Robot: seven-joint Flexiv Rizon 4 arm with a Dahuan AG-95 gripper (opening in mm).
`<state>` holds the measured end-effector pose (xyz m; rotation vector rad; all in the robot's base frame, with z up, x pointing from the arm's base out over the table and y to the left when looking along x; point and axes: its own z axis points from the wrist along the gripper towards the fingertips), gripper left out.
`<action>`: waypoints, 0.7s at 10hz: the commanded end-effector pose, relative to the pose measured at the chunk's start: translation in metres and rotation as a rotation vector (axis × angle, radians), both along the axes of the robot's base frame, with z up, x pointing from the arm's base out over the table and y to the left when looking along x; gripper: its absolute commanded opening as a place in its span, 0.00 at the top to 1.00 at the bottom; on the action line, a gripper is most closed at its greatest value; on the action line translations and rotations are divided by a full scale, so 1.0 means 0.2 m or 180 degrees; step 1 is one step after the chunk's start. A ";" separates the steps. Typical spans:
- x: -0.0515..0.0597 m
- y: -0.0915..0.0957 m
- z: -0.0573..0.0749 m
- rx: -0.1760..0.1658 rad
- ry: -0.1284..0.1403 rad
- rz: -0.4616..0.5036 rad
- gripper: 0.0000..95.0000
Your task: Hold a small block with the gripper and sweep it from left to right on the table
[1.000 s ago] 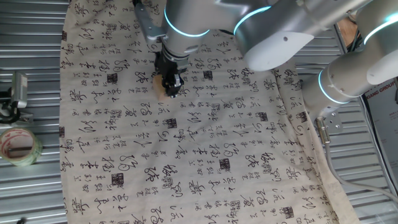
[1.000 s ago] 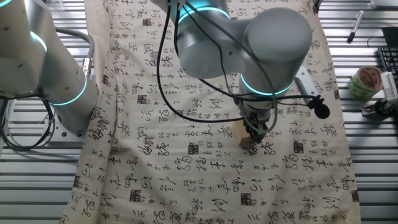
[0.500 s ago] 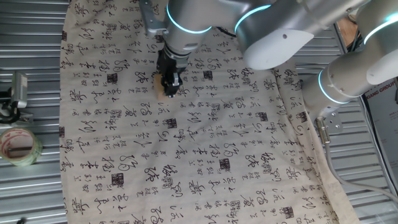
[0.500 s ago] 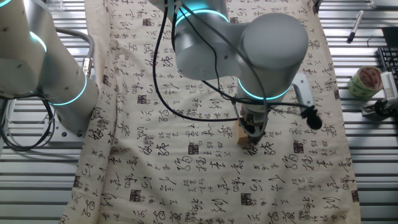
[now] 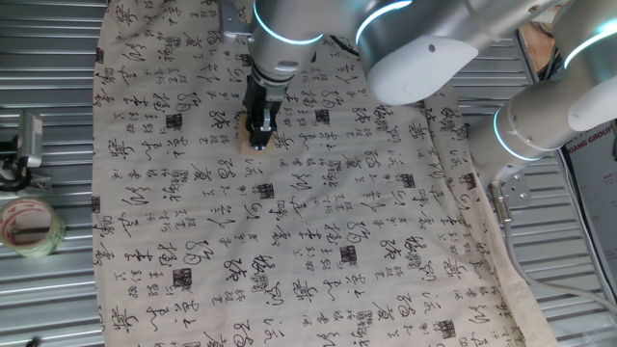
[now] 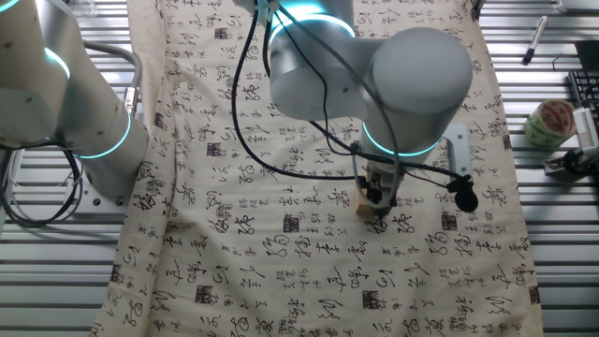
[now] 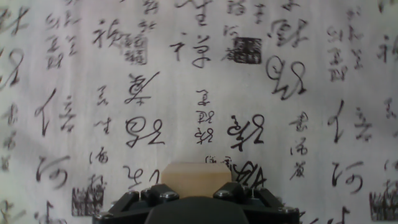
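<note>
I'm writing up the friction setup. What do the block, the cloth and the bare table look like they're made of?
Block: probably unfinished wood, pale tan and matte. Cloth: woven-looking beige fabric, creased, printed with black calligraphy. Table: likely metal, grey and ribbed with a dull sheen.

I am looking at ribbed grey metal (image 5: 58, 289) running out on both sides of a beige calligraphy cloth (image 5: 318, 251), which is lying rumpled along one edge. A roll of tape (image 5: 27, 226) is sitting on the metal near a small clamp-like fixture (image 5: 24, 145). In the other fixed view, a dark pen (image 6: 535, 39) is lying near the far corner.
</note>
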<state>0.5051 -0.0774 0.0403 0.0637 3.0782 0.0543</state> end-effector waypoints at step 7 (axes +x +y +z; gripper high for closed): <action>-0.01 0.00 -0.08 -0.0010 0.0004 0.0055 1.00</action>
